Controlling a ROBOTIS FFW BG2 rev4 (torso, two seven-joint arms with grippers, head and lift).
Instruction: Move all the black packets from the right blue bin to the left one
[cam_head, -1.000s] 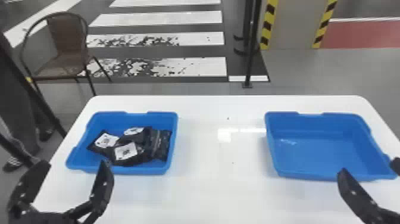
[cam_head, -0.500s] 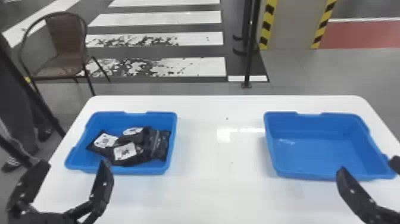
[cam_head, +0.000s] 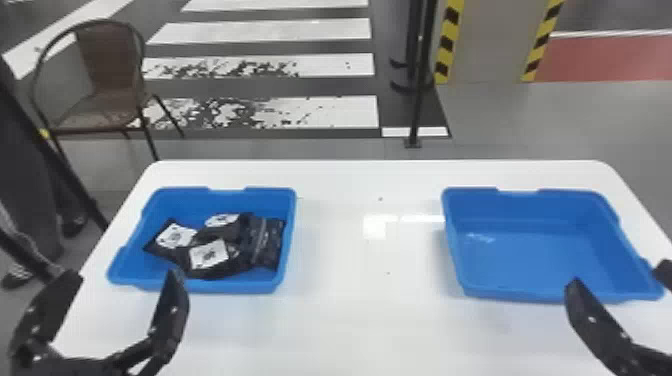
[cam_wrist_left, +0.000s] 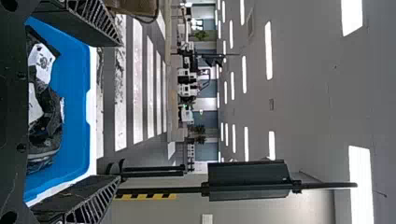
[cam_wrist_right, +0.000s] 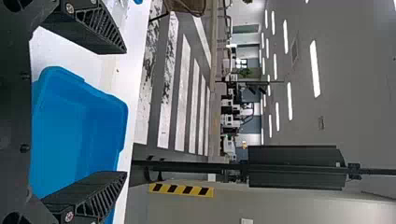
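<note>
Several black packets with white labels lie heaped in the left blue bin. The right blue bin holds nothing. In front of the left bin, my left gripper stands open and holds nothing; the left wrist view has the same gripper with its fingers wide apart and packets beyond. My right gripper is at the near edge of the right bin, open; in the right wrist view this gripper has the blue bin between its spread fingers.
Both bins stand on a white table, a wide gap between them. Behind it are a brown chair at the left and a black post. A person's leg and shoe show at the far left, beside the table.
</note>
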